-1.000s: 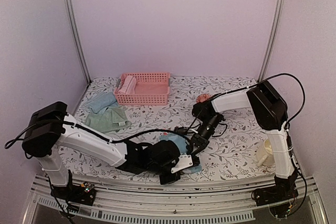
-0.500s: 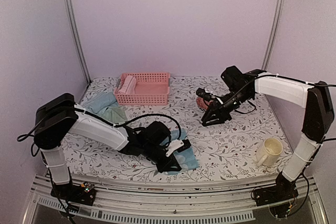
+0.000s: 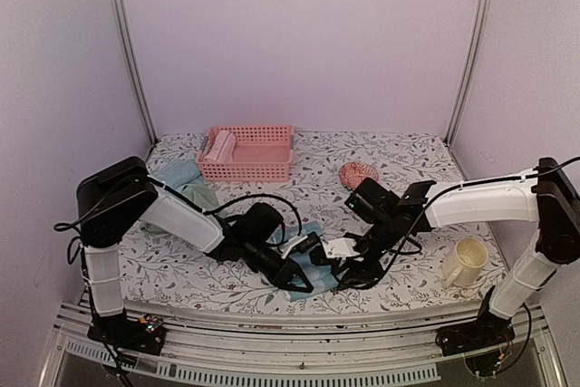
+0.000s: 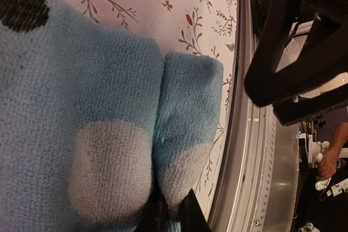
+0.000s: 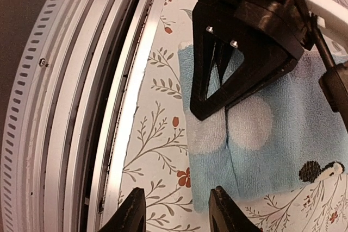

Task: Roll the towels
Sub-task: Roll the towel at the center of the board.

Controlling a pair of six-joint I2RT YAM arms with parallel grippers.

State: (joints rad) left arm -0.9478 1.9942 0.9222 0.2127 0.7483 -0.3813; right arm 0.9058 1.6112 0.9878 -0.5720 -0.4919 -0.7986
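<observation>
The blue towel with pale spots (image 3: 308,231) lies at the table's front middle, one edge folded over into a narrow roll (image 4: 187,112). My left gripper (image 4: 171,213) (image 3: 301,275) is shut on that folded edge. My right gripper (image 5: 176,213) (image 3: 343,269) is open, low over the table at the towel's near corner (image 5: 217,177), its jaws on either side of that corner without touching it. A rolled pink towel (image 3: 219,145) lies in the basket. The plain light blue towel (image 3: 177,174) and the sage green towel (image 3: 201,195) lie at the left, partly hidden by my left arm.
The pink slatted basket (image 3: 258,162) stands at the back left. A pink round object (image 3: 360,172) sits behind the right arm. A cream mug (image 3: 462,262) stands at the front right. The table's metal front rail (image 5: 92,107) runs close beside the towel.
My right arm swung away to the back right, then came back down to the front, facing the left gripper at the towel's corner. The left gripper moved slightly toward the back.
</observation>
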